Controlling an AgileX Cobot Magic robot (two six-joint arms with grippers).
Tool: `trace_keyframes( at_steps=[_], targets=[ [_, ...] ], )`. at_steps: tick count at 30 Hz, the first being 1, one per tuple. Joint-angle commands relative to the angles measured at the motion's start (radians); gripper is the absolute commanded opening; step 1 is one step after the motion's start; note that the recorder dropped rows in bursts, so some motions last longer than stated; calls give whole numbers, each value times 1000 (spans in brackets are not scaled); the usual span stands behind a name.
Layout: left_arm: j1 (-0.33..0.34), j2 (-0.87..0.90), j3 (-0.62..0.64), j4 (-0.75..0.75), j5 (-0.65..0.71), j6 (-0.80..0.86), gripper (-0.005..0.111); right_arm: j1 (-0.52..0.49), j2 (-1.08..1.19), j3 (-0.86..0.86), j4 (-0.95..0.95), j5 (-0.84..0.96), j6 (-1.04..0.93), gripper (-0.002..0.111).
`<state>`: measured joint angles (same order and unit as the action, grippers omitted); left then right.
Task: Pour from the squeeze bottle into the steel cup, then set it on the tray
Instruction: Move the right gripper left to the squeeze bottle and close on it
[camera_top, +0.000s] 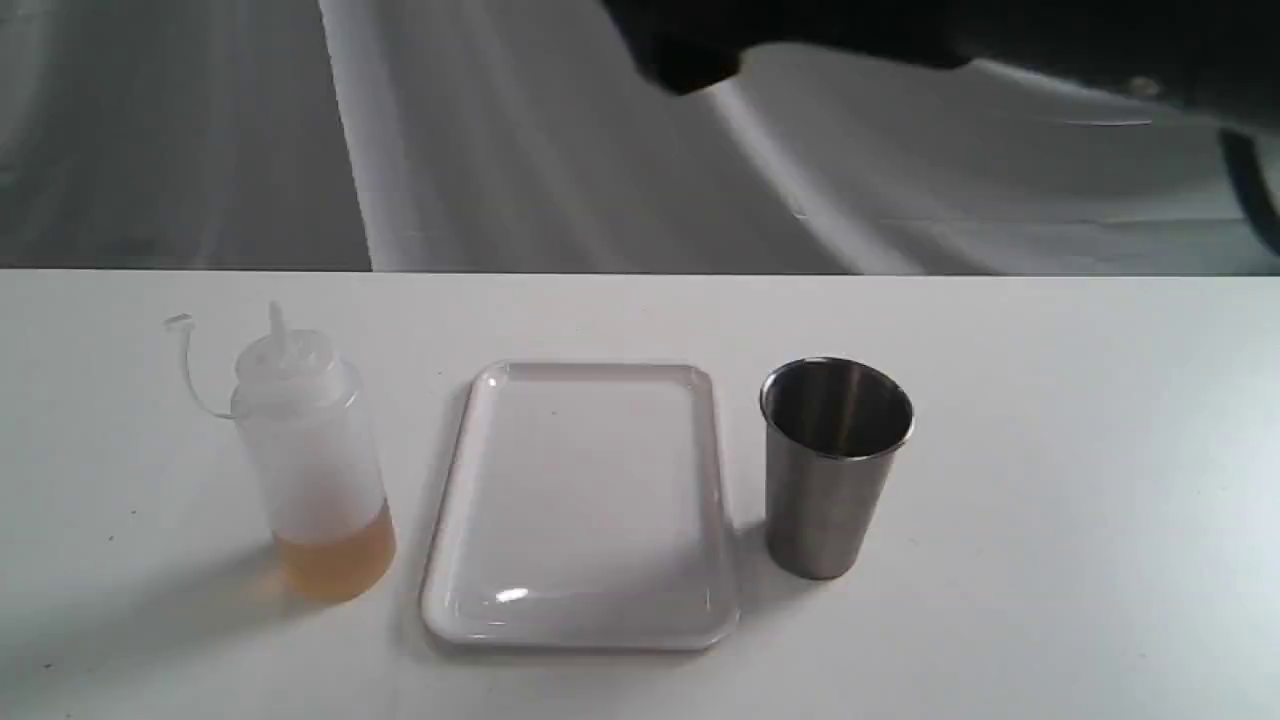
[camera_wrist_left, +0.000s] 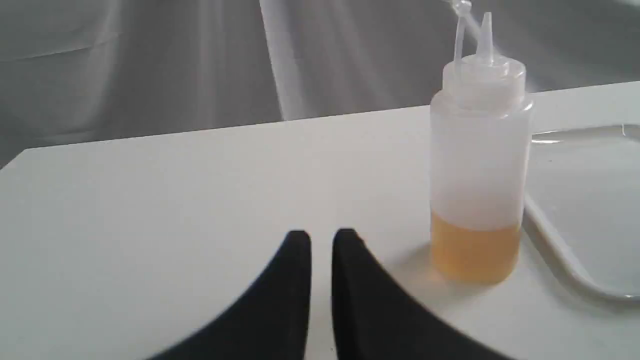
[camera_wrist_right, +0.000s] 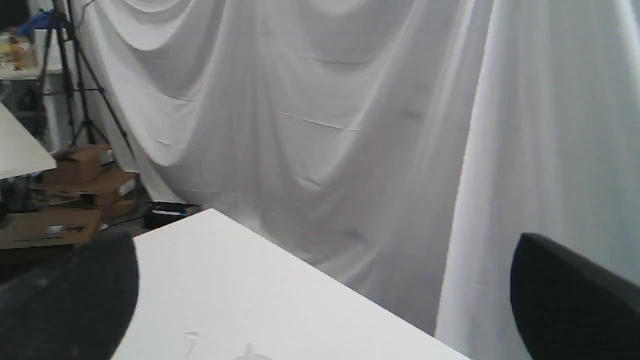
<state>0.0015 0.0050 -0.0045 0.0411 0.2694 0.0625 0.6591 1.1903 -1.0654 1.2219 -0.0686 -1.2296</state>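
The squeeze bottle stands upright on the left of the table, with amber liquid in its bottom part and its cap strap hanging off the nozzle. The white tray lies flat in the middle with nothing on it. To its right stands the steel cup, upright. In the left wrist view my left gripper hovers low over the table, its dark fingers almost together and holding nothing, a short way from the squeeze bottle and the tray's rim. My right gripper is wide open and faces a table corner and the curtain.
The white table ends at a straight far edge, with a grey-white curtain behind it. A dark, blurred arm part crosses the top right of the exterior view. Cardboard boxes and a tripod stand beyond the table.
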Motion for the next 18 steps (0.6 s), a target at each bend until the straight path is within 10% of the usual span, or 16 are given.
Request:
trace_keyframes(
  at_steps=[1, 18],
  targets=[
    [-1, -5, 4, 2, -7, -2, 8, 63, 60, 6, -78, -158, 39, 105],
    [-1, -5, 4, 2, -7, -2, 8, 228, 284, 161, -722, -355, 657, 105]
  ],
)
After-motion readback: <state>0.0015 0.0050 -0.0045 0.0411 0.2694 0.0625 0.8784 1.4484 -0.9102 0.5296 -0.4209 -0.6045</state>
